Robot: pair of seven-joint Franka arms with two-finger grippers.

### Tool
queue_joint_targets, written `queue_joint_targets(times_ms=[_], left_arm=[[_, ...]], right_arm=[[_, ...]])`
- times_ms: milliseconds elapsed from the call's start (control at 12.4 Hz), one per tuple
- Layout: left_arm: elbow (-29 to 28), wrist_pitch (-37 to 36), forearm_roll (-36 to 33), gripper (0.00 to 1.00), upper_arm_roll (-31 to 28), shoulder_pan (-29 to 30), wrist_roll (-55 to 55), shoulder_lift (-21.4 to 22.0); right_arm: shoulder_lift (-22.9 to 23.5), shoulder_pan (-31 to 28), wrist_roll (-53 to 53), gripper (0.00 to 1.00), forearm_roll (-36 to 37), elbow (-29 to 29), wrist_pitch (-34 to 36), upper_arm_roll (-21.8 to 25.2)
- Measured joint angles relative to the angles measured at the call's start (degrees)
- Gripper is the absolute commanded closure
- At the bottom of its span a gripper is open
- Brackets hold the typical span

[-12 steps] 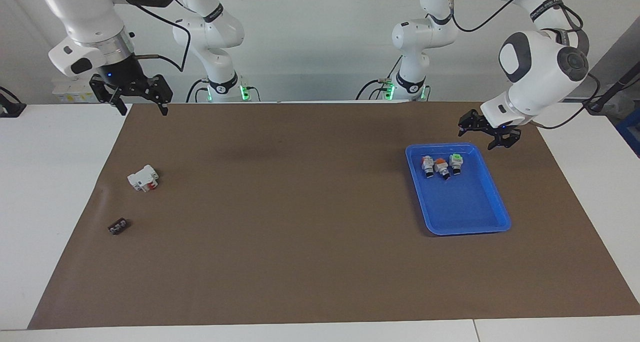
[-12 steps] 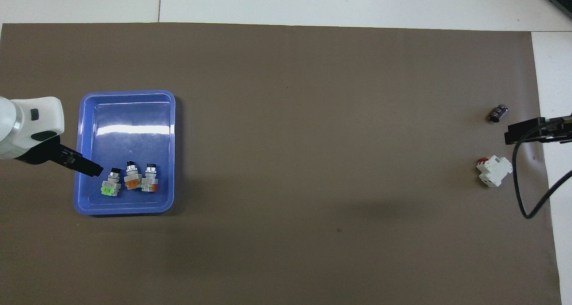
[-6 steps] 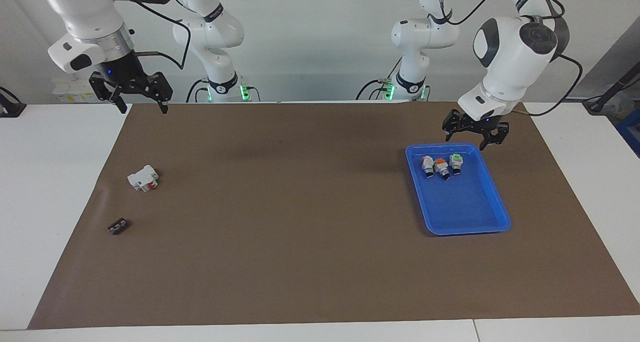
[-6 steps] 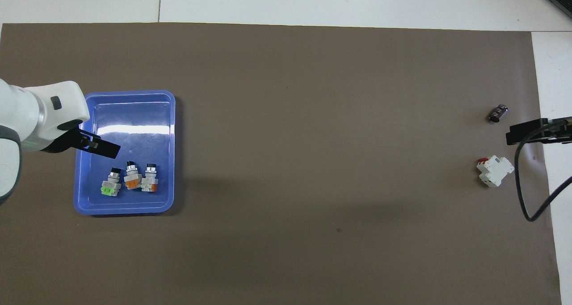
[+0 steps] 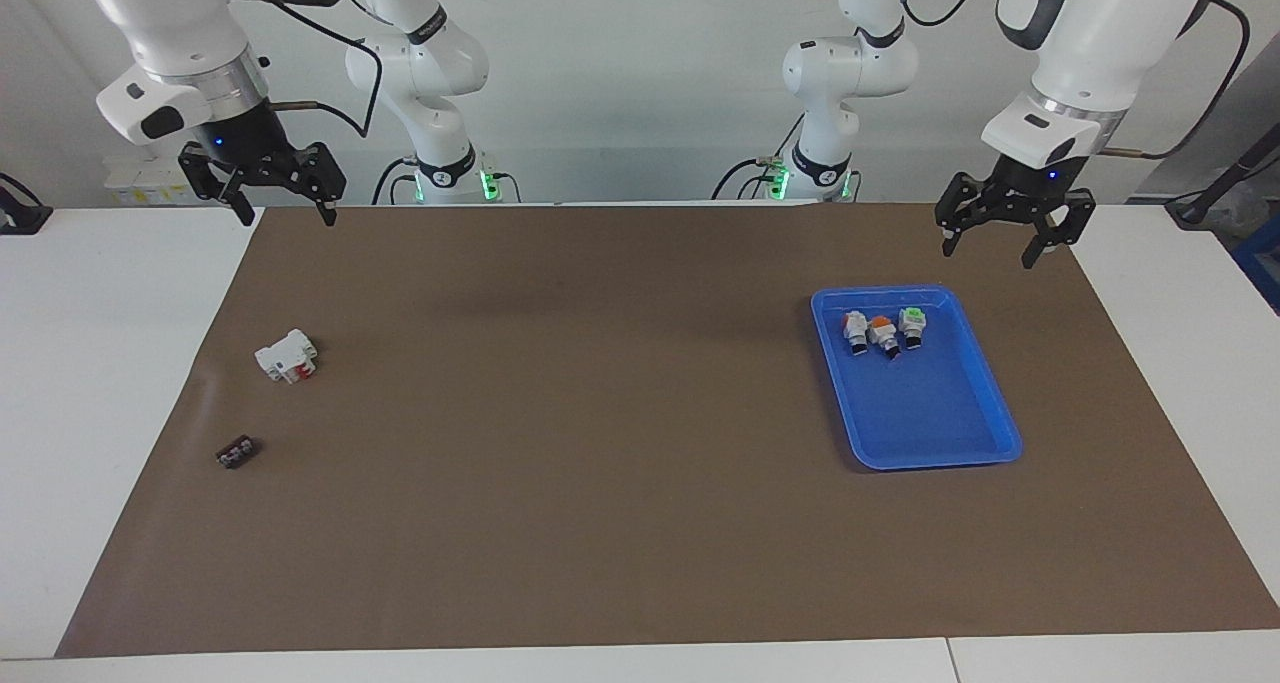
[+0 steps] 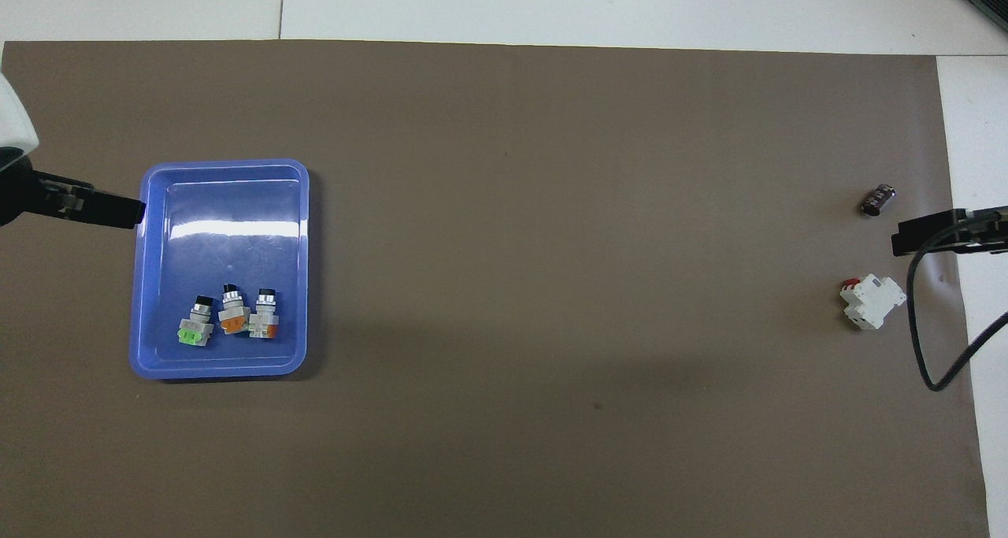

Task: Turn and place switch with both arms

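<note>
Three switches lie side by side in the blue tray (image 5: 935, 408), at its end nearer the robots. One shows a green face (image 5: 911, 324), the other two show orange (image 5: 883, 334) (image 5: 855, 329). In the overhead view they are the green-faced switch (image 6: 194, 324) and two orange ones (image 6: 233, 315) (image 6: 264, 319), in the tray (image 6: 228, 207). My left gripper (image 5: 989, 248) is open and empty, raised over the mat beside the tray; one finger (image 6: 106, 209) shows overhead. My right gripper (image 5: 286, 219) is open and empty, and waits high over the mat's corner.
A white block with red parts (image 5: 287, 355) (image 6: 871, 302) and a small black cylinder (image 5: 237, 452) (image 6: 878, 199) lie on the brown mat toward the right arm's end. A black cable (image 6: 917, 325) hangs over that end.
My left gripper has risen and swung off the tray's end near the switches toward the left arm's end of the table, wrist turned upright. The right arm and the switches have not moved.
</note>
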State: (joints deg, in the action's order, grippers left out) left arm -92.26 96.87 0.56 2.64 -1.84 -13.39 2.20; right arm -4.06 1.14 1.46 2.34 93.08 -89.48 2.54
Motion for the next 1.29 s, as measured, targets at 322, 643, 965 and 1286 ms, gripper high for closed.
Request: queue_joint_targets(times_ms=[322,643,965,1286], left_arm=[[12.5,-11.0,0.2,0.00,-0.4,0.5,1.4,-4.4],[8.9,-17.0,0.1,0.00,-0.5,1.9,2.5,-1.1],[7.1,-15.5,0.3,0.00,-0.4,2.1,3.3,0.3],[7.1,-15.3,0.9,0.00,-0.3,2.1,3.4,0.3]], right_arm=[[0.0,0.0,0.0,0.00,0.0,0.0,0.0,0.0],[0.0,0.0,0.0,0.00,0.0,0.0,0.0,0.0],[0.0,0.0,0.0,0.00,0.0,0.0,0.0,0.0],[0.0,0.0,0.0,0.00,0.0,0.0,0.0,0.0]])
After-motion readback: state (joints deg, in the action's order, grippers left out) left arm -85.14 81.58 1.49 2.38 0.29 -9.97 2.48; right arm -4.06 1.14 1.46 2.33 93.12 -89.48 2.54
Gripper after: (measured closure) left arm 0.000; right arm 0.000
